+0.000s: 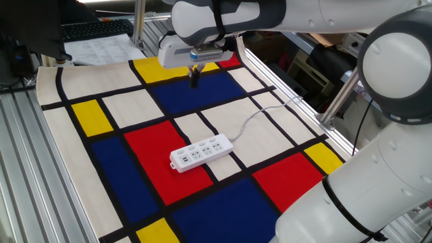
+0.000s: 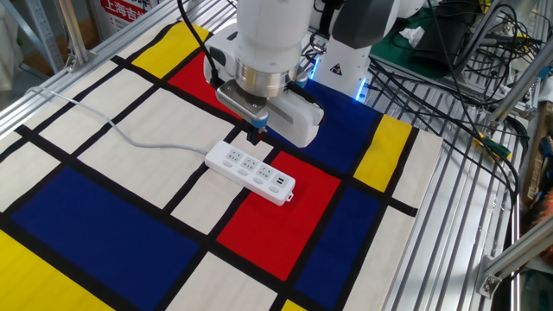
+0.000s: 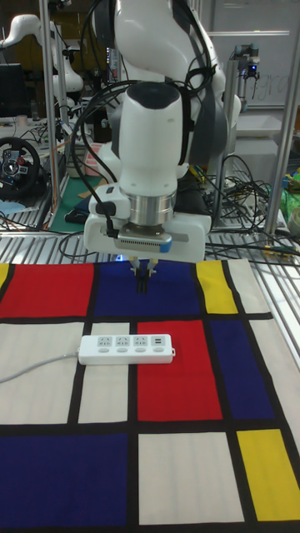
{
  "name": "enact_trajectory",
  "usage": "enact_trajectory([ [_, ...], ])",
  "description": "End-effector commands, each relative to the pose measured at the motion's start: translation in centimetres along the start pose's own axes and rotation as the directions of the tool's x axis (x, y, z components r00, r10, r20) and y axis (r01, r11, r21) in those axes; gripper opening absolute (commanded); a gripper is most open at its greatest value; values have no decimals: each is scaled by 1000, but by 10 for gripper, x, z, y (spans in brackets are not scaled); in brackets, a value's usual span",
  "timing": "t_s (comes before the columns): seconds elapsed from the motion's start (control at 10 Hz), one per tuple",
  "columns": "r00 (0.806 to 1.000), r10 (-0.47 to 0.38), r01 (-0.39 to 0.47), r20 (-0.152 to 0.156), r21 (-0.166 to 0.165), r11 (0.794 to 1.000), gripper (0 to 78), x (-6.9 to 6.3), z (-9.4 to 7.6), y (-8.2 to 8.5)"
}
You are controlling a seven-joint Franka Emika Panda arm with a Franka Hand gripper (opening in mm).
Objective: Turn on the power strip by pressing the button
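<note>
Tall fixed view: the gripper (image 3: 142, 283) hangs above the blue panel of the colour-block mat (image 3: 50, 475), nearer the mat's far edge than the power strip (image 3: 126, 349), which lies flat near the mat's centre, straddling a white panel and a red one. The strip's long axis runs parallel to the far edge of the mat; its cord (image 3: 37, 365) leaves the end on the picture's left. The fingertips appear as two dark prongs with only a thin slit between them in this view, and in one fixed view the gripper (image 1: 194, 79) shows one dark stub, so the fingers look closed on nothing, though the tip is small. In the other fixed view the gripper (image 2: 256, 135) sits off the strip's (image 2: 250, 173) long side, towards the robot base, clear of it and raised. The button cannot be made out with certainty in any view; if it is at the cord end, as judged from the task, it lies sideways along the strip's axis from the tip as well as forward and down. Judgement: the coming move turns on that offset along the strip, travel toward the cord end, out over the strip, then descent. Risk: landing on a socket face instead of the switch.
</note>
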State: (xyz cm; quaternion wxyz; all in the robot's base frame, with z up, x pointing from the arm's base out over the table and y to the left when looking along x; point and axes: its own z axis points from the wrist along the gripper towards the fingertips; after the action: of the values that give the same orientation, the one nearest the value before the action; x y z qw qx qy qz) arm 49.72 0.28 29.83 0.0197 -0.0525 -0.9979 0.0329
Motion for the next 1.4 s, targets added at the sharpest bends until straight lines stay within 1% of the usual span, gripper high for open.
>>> enact_trajectory([
  [0.1, 1000, 0, 0, 2, -2, 1000, 0, -1, -1, 0],
  [0.6, 1000, -4, 4, 3, -2, 1000, 0, -1, 1, 1],
  [0.8, 1000, -1, 1, 8, -2, 1000, 0, -4, 11, 3],
  [0.9, 1000, 5, -5, 15, -1, 1000, 0, -6, 19, 5],
  [1.0, 1000, 7, -7, 15, 0, 1000, 0, -7, 22, 6],
  [1.1, 1000, 3, -3, 18, 5, 1000, 0, -8, 28, 6],
  [1.3, 1000, -10, 10, 19, 13, 1000, 0, -12, 36, 4],
  [1.4, 1000, -12, 12, 23, 11, 1000, 0, -15, 39, 1],
])
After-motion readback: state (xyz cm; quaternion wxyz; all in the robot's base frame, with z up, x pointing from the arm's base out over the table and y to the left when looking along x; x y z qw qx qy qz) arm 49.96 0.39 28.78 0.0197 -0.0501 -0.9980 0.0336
